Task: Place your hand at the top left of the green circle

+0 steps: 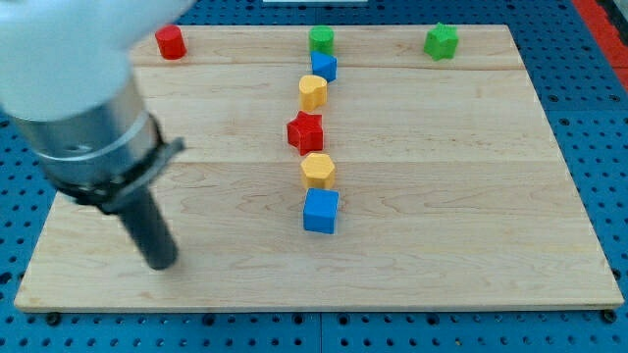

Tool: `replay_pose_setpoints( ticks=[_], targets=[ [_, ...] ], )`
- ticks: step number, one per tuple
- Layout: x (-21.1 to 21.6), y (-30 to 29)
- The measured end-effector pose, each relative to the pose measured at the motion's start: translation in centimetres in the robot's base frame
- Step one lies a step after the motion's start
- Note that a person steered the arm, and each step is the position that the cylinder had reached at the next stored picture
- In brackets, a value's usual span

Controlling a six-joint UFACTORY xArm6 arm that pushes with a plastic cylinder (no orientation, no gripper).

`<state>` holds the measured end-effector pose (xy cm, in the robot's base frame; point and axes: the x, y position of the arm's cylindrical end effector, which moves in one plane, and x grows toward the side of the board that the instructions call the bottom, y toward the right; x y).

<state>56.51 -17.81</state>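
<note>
No readable text anywhere in the view.

No letters, numbers, brand marks, labels or signs can be read on any surface: the bench (471, 245) shows only plain wood grain, the coloured blocks have bare faces, and the arm's pale housing and dark rod are unmarked.
</note>
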Motion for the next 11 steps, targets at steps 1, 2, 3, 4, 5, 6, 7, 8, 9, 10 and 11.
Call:
replay_pose_setpoints(
  ticks=[1, 2, 3, 4, 5, 6, 7, 8, 9, 10, 11],
  targets=[
    [-6.4, -4.2],
    [-13.0, -4.2],
    [-16.3, -3.4],
    [-21.5, -1.5],
    [-26.6, 1.6],
    [-29.1, 1.3],
    [-32.8, 2.3],
    [-35.1, 5.6],
    [-36.7, 13.3],
    [-36.3, 17.5],
    [-34.9, 17.9]
  ],
)
